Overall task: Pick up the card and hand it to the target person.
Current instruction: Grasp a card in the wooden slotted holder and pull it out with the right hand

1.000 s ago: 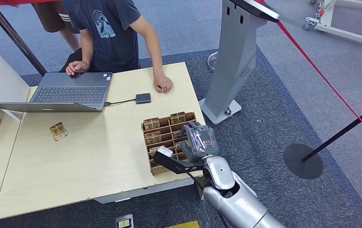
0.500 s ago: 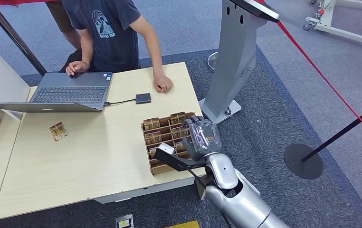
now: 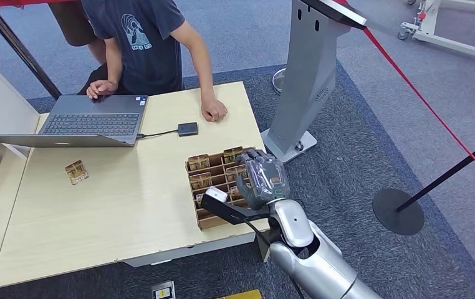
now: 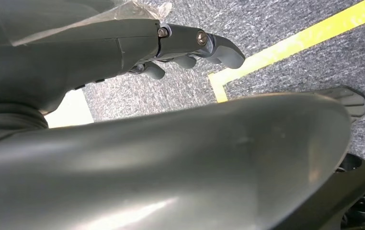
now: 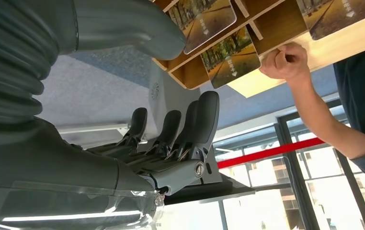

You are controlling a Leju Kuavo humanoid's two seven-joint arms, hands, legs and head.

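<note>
Cards (image 3: 199, 162) printed with a golden, tree-lined avenue stand upright in a brown wooden rack (image 3: 205, 219) near the right edge of a pale wood table (image 3: 123, 212); we see them as small glossy rectangles, each bearing a pale arrow-like mark, slotted one per compartment in two columns. In the right wrist view the same cards (image 5: 208, 19) show autumn foliage and rounded corners, leaning in their slots.

Our right hand (image 3: 261, 177), dark grey and wrapped in clear plastic, hangs over the rack's right column, at about 3 o'clock from the rack's centre. Its fingers (image 5: 204, 117) are extended side by side and apart from the thumb (image 5: 137, 28), with nothing between them. The thumb lies close against a card edge, though we cannot tell whether it touches.

Our left hand (image 4: 190, 48) hangs over grey carpet (image 4: 286, 19) marked with yellow tape (image 4: 310, 36); its fingers are extended open, holding nothing.

A person in a dark blue T-shirt (image 3: 141, 43) stands at 12 o'clock of the table, one fist (image 3: 214, 111) resting on the tabletop, the other hand (image 3: 100, 88) beside an open laptop (image 3: 91, 118). A lone card (image 3: 76, 172) lies flat at about 9 o'clock from the rack, well apart from it. A small dark box (image 3: 187, 129), cabled to the laptop, sits between the laptop and the fist.
</note>
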